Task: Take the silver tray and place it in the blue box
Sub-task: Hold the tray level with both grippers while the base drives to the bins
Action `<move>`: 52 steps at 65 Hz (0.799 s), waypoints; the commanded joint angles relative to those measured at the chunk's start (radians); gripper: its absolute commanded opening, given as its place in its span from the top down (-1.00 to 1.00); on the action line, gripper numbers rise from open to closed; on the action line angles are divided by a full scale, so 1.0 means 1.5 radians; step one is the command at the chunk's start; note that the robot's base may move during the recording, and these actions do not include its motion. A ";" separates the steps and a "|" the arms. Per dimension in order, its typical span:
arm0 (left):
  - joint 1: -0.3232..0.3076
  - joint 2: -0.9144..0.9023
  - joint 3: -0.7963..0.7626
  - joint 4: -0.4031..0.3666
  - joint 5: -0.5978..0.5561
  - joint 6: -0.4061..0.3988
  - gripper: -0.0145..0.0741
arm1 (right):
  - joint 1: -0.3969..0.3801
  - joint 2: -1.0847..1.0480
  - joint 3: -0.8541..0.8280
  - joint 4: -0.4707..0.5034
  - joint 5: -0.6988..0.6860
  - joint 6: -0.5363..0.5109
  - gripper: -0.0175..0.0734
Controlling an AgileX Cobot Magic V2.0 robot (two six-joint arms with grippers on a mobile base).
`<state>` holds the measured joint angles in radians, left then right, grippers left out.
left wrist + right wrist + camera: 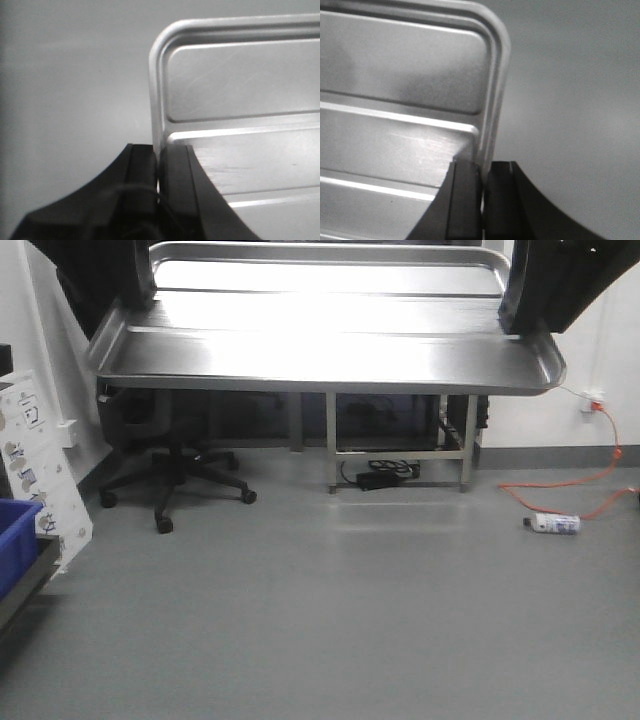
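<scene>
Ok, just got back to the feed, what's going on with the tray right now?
Both arms are holding the silver tray up in the air, roughly level, above the floor. The left gripper is clamped on the rim at its left end and the right gripper on the rim at its right end. The blue box sits low at the left edge of the front view, and the tray is not in it yet.

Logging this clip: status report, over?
Shut on silver tray rims: left end effector, right end effector. Tray aloft. Ahead, blue box lower left; path looks open.
</scene>
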<state>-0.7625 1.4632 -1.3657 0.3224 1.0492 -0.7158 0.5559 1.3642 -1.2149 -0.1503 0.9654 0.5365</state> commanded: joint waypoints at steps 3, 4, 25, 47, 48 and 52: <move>-0.007 -0.023 -0.023 0.016 -0.024 0.015 0.91 | -0.003 -0.023 -0.020 -0.017 -0.039 -0.015 0.49; -0.007 -0.023 -0.023 0.016 -0.024 0.015 0.91 | -0.003 -0.023 -0.020 -0.017 -0.039 -0.015 0.49; -0.007 -0.023 -0.023 0.019 -0.025 0.015 0.91 | -0.003 -0.023 -0.020 -0.017 -0.041 -0.015 0.49; -0.007 -0.023 -0.023 0.020 -0.025 0.015 0.91 | -0.003 -0.022 -0.020 -0.017 -0.040 -0.015 0.49; -0.007 -0.023 -0.023 0.018 -0.025 0.015 0.91 | -0.003 -0.022 -0.020 -0.017 -0.040 -0.015 0.49; -0.007 -0.023 -0.023 0.017 -0.026 0.015 0.91 | -0.003 -0.022 -0.020 -0.017 -0.040 -0.015 0.49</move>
<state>-0.7625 1.4652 -1.3680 0.3242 1.0406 -0.7158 0.5523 1.3642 -1.2149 -0.1503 0.9654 0.5365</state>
